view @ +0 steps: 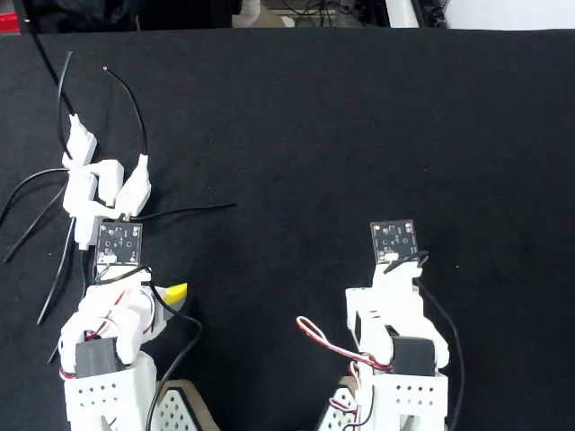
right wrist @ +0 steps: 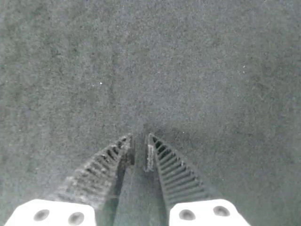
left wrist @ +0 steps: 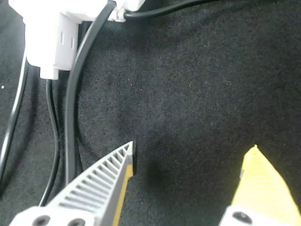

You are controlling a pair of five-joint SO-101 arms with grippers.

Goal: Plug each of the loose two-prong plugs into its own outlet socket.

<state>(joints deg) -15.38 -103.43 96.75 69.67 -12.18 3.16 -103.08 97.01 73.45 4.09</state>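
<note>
A cluster of white plug and socket pieces [view: 97, 182] with black cords [view: 135, 103] lies at the left of the black table, just beyond the left arm [view: 112, 310]. One white plug [view: 79, 139] points away at the cluster's far end, and another [view: 135, 187] leans in from its right side. My left gripper [left wrist: 193, 148] is open over bare cloth, its yellow finger [left wrist: 261, 186] and grey finger [left wrist: 110, 172] wide apart. A white piece with two slots [left wrist: 51, 37] lies just ahead of it. My right gripper [right wrist: 139, 140] is shut on nothing above the cloth.
Black cords [left wrist: 75, 94] run past the left gripper's grey finger and fan out toward the table's left edge [view: 27, 224]. The right arm [view: 395, 314] sits at the near right. The black cloth [view: 359, 126] covers the whole table.
</note>
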